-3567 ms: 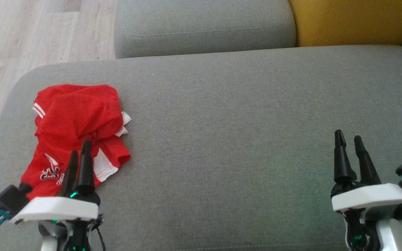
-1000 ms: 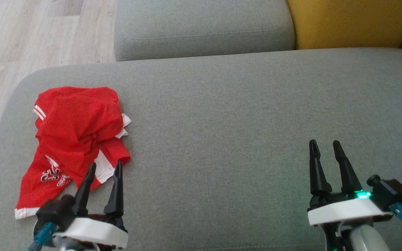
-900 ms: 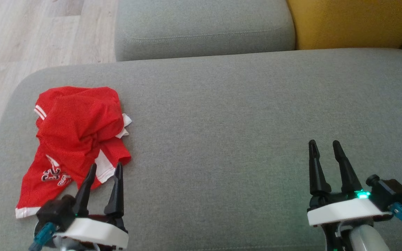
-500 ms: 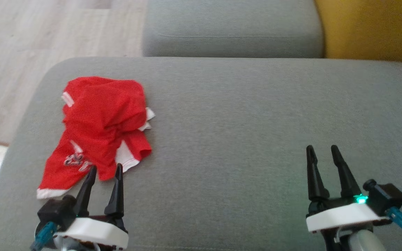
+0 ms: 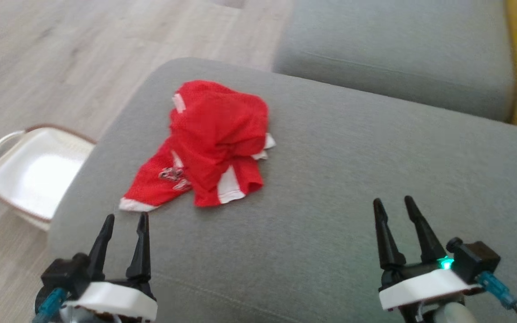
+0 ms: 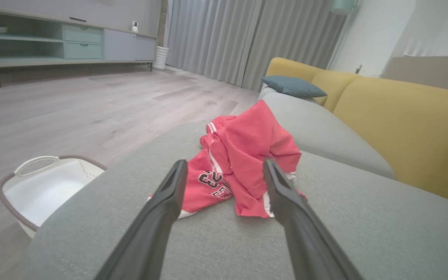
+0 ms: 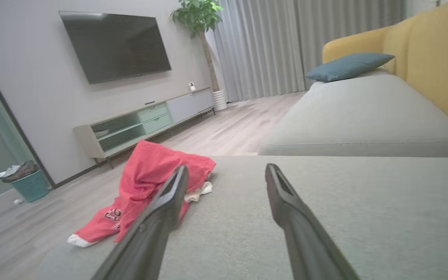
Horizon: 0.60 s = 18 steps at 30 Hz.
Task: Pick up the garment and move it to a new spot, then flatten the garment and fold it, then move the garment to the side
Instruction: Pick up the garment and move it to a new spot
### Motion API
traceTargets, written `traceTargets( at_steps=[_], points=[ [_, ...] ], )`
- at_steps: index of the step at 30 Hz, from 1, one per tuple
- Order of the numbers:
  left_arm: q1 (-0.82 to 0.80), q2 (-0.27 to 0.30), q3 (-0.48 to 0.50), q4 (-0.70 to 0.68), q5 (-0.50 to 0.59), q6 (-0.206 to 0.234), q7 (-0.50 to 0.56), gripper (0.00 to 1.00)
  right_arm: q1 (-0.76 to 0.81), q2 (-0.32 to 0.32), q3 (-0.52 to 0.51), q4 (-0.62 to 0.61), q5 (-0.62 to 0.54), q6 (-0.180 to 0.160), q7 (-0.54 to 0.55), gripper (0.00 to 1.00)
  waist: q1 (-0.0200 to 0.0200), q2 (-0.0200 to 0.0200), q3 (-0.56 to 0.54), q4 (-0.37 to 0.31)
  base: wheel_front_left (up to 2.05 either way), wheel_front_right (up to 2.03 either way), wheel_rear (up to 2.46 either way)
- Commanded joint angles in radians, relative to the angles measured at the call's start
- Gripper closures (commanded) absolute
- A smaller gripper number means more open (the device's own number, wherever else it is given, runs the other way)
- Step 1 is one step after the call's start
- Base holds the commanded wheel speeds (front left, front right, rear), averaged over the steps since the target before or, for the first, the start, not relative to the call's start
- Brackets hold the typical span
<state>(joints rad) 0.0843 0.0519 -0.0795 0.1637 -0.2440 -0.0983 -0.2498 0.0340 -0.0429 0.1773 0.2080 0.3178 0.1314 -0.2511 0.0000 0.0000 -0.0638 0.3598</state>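
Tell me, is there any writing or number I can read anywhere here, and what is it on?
"23": black-and-white print on the red garment, seen in the left wrist view.
A second print just beside it: creased, not readable.
In the head and right wrist views the lettering is too blurred to read.
No other writing can be made out.

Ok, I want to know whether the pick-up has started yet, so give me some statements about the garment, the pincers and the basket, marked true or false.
1. The red garment lies crumpled on the grey cushion. True.
2. The left pincer is shut on the garment. False: it is open and holds nothing.
3. A white basket stands on the floor beside the cushion. True.
4. The right pincer grips the garment's hem. False: it is open over bare cushion, well away from the garment.
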Motion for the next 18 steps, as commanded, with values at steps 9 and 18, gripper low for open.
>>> traceTargets(
  at_steps=[9, 18],
  points=[
    [-0.006, -0.002, 0.078, -0.093, -0.014, 0.007, -0.012, 0.00, -0.048, -0.007, 0.089, -0.008, 0.005, -0.001, -0.011, 0.00, 0.0000, 0.0000, 0.002, 0.118, 0.00, 0.00, 0.00],
    [-0.009, -0.002, 0.092, -0.100, 0.010, -0.002, -0.012, 0.00, -0.068, -0.007, 0.078, 0.021, 0.014, -0.001, -0.011, 0.00, 0.0000, 0.0000, 0.004, 0.117, 0.00, 0.00, 0.00]
  ],
)
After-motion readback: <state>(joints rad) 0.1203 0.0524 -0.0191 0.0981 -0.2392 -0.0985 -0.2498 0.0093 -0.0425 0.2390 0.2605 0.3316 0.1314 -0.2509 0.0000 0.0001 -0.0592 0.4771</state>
